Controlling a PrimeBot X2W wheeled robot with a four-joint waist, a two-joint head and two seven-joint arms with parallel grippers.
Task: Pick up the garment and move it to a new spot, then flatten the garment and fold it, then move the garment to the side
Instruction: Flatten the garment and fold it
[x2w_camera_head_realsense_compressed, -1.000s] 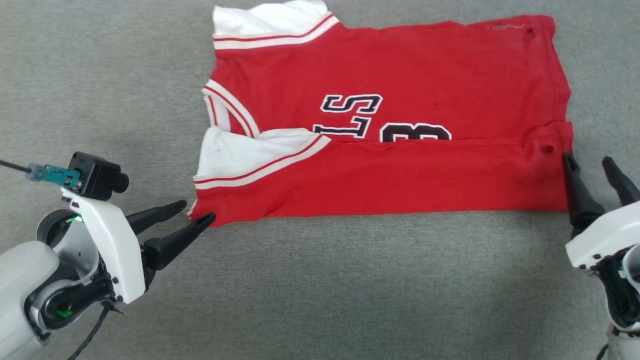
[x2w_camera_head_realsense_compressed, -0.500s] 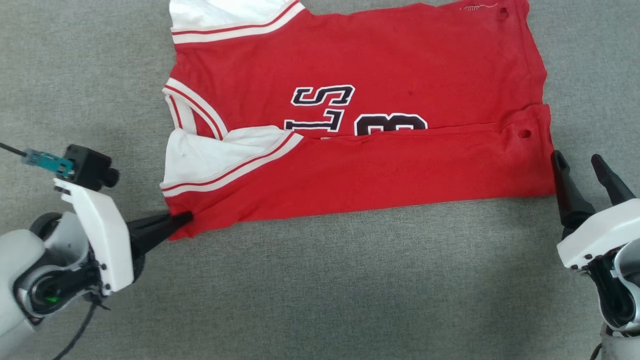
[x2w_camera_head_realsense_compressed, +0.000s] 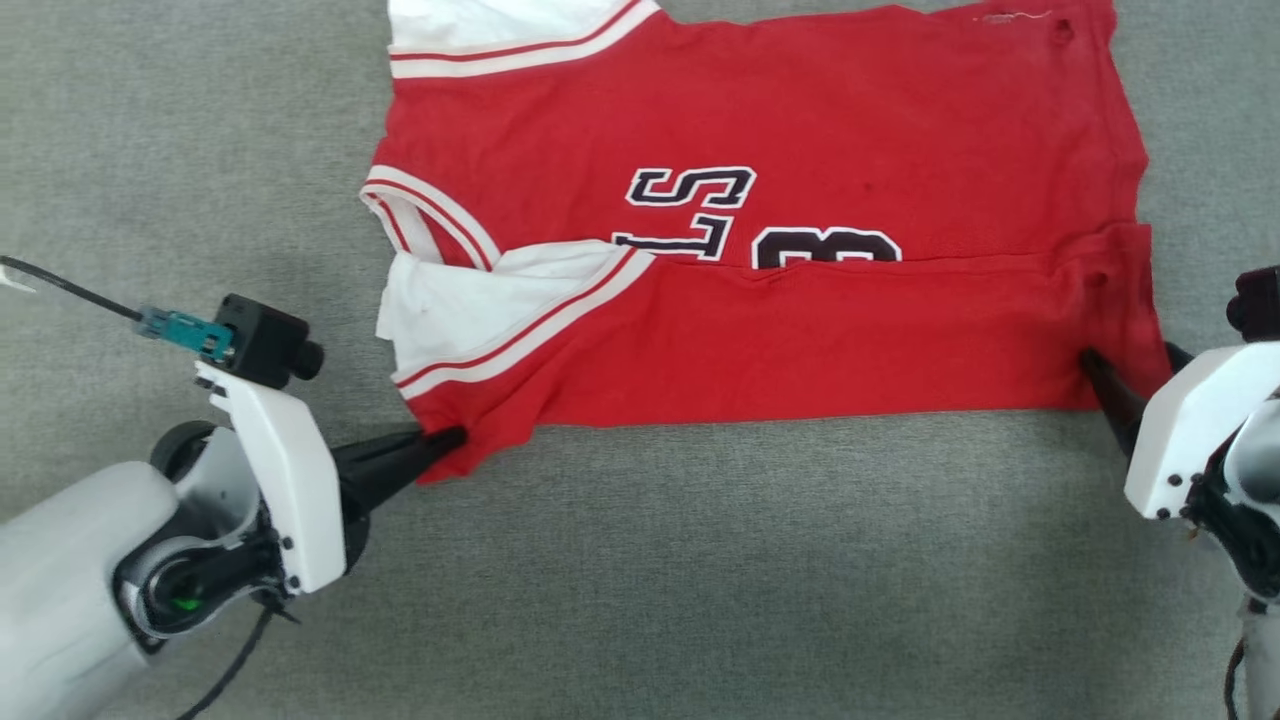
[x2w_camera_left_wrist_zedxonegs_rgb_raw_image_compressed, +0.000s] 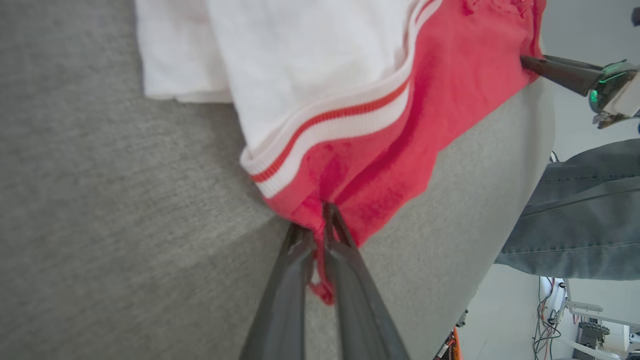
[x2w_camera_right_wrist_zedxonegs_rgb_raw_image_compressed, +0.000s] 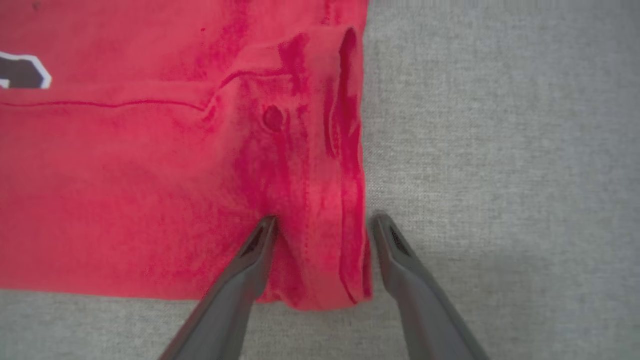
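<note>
The garment (x2w_camera_head_realsense_compressed: 800, 330), a red jersey with white sleeves and black lettering, lies spread on the grey surface with its near long edge folded up to the middle. My left gripper (x2w_camera_head_realsense_compressed: 455, 440) is shut on its near-left corner, just below the striped sleeve trim. In the left wrist view the fingers (x2w_camera_left_wrist_zedxonegs_rgb_raw_image_compressed: 315, 220) pinch bunched red cloth (x2w_camera_left_wrist_zedxonegs_rgb_raw_image_compressed: 390, 125). My right gripper (x2w_camera_head_realsense_compressed: 1135, 360) stands open at the near-right corner. In the right wrist view its jaws (x2w_camera_right_wrist_zedxonegs_rgb_raw_image_compressed: 325, 220) straddle the hem of the garment (x2w_camera_right_wrist_zedxonegs_rgb_raw_image_compressed: 150, 175), one finger on the cloth and the other on the surface beside it.
A grey fabric-covered surface (x2w_camera_head_realsense_compressed: 700, 580) lies under everything, with bare room in front and at both sides. In the left wrist view a person's leg in jeans (x2w_camera_left_wrist_zedxonegs_rgb_raw_image_compressed: 575, 215) stands beyond the table edge, with cables and equipment (x2w_camera_left_wrist_zedxonegs_rgb_raw_image_compressed: 575, 320) on the floor.
My left gripper has closed on the near-left corner of the garment. My right gripper has moved down until its open fingers straddle the near-right corner. The head view has shifted.
</note>
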